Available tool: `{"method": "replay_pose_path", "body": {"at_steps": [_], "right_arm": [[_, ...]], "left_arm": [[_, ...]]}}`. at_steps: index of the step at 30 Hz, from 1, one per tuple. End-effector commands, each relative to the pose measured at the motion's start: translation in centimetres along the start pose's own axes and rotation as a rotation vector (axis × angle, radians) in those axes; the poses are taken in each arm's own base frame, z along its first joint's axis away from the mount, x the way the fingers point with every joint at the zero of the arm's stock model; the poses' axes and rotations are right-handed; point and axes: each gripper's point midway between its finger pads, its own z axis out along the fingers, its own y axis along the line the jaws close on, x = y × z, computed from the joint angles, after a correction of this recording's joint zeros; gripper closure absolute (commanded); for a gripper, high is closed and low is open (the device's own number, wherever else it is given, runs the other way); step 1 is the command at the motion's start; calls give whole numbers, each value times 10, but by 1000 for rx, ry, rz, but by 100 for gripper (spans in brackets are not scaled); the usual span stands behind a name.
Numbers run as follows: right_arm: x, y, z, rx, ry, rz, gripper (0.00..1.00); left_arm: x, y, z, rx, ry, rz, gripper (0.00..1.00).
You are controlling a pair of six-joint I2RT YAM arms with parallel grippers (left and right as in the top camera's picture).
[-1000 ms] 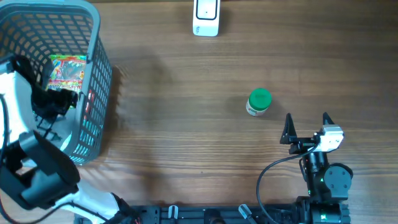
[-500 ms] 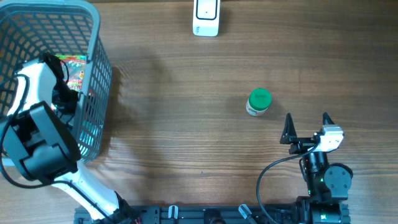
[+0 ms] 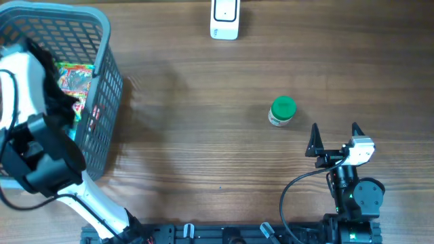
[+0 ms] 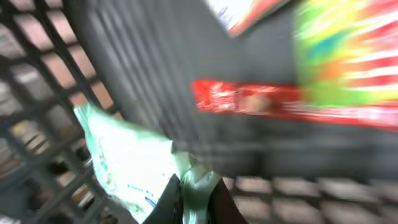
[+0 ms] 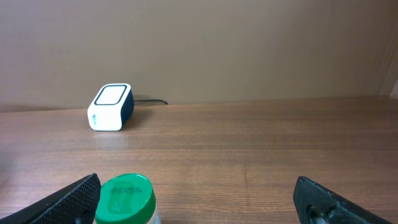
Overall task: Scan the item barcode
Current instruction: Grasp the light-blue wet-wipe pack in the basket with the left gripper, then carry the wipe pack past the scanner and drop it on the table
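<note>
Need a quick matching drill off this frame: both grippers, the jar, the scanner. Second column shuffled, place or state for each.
1. left gripper
2. right gripper
3. green-lidded jar
4. white scanner

A. at the far edge of the table
B. open, holding nothing
C. inside the basket, shut on a pale green packet
D. upright, just ahead of the right gripper

Pairs: 1-C, 2-B, 3-D, 4-A

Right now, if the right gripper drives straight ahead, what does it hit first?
Ahead of the right gripper it looks free: bare table to the wall. The jar sits just left of that line and might get grazed; depth unclear.
</note>
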Motion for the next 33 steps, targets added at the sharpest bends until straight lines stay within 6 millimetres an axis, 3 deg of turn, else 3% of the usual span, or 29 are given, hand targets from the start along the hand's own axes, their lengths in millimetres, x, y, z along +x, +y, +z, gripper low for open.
{"method": "replay_pose_path", "body": {"at_steps": [1,4,6,8,10,13,15,18,21,23,27,29,30,33], "right_arm": [[-1,-1,0,9,-7,-5,0],[-1,-1,0,9,-7,-5,0],[-1,-1,0,9,-6,-5,0],[-1,-1,0,9,-7,-5,0],[-1,-1,0,9,-7,-5,0],[-1,-1,0,9,-7,-5,0],[-1,-1,0,9,-6,-5,0],[-1,-1,0,9,-7,-5,0],[-1,-1,0,9,-7,-5,0],[-1,-1,0,9,-7,-5,0],[-1,-1,0,9,-7,-5,0],[-1,-1,0,9,-7,-5,0],[-1,-1,0,9,-7,-5,0],[-1,-1,0,9,-7,-5,0]], "left_arm": [[-25,-1,-105,302,-248,11,96],[-11,8,-184,545,-403,-19,96],[9,14,-221,684,-456,1,96],[51,16,-261,864,-492,99,96],[103,8,-297,1008,-561,332,96],[175,-5,-329,1104,-665,617,96],[242,-25,-338,1148,-690,903,96],[298,-58,-303,975,-669,1089,96],[317,-97,-254,739,-667,1094,96],[336,-133,-209,591,-658,1128,96],[363,-195,-123,468,-602,1128,96],[372,-224,-67,441,-573,1112,96],[376,-238,-27,427,-550,1101,96],[388,-251,19,445,-467,1127,96]]}}
